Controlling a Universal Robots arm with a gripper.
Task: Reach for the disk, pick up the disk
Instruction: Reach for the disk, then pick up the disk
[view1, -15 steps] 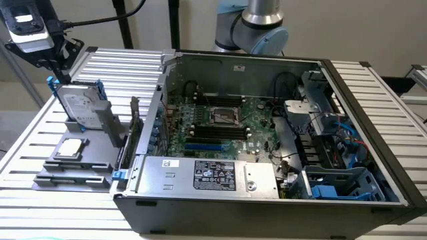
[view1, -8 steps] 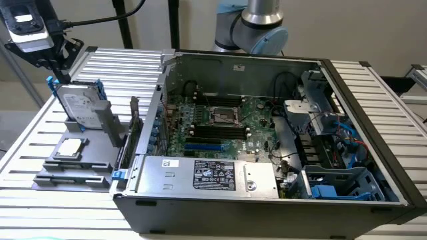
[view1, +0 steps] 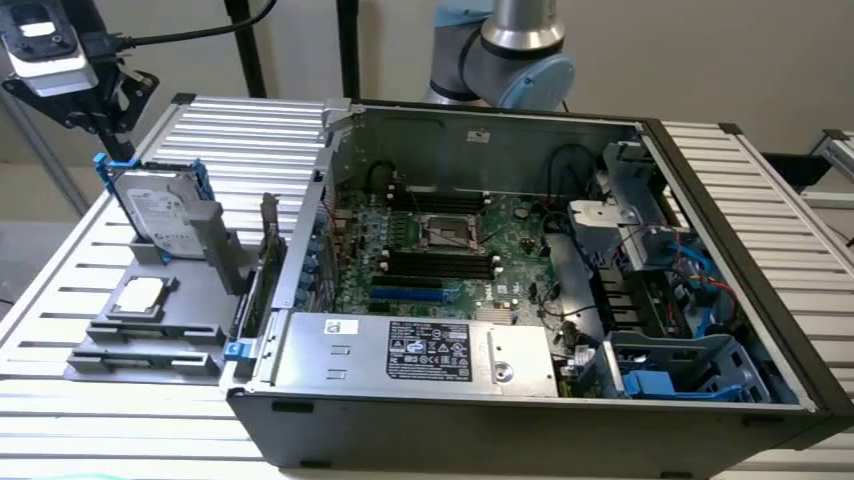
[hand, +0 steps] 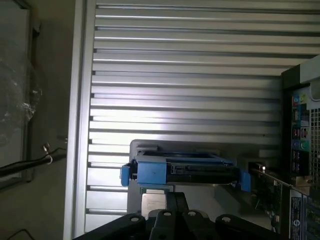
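The disk (view1: 160, 215) stands upright on its edge in a grey holder (view1: 174, 270) at the exterior view's left, its white label facing the camera and blue rails along its sides. My gripper (view1: 118, 125) hangs just above and behind the disk's upper corner, open, holding nothing and apart from it. In the wrist view the disk (hand: 185, 170) shows edge-on with blue rail ends on both sides, just beyond the black links of the gripper (hand: 185, 222).
A small square silver chip (view1: 140, 297) lies on the grey fixture (view1: 147, 355) in front of the disk. The open computer case (view1: 534, 250) stands close on the exterior view's right of the holder. A slatted metal table (view1: 254, 130) carries everything; a cable runs to the wrist.
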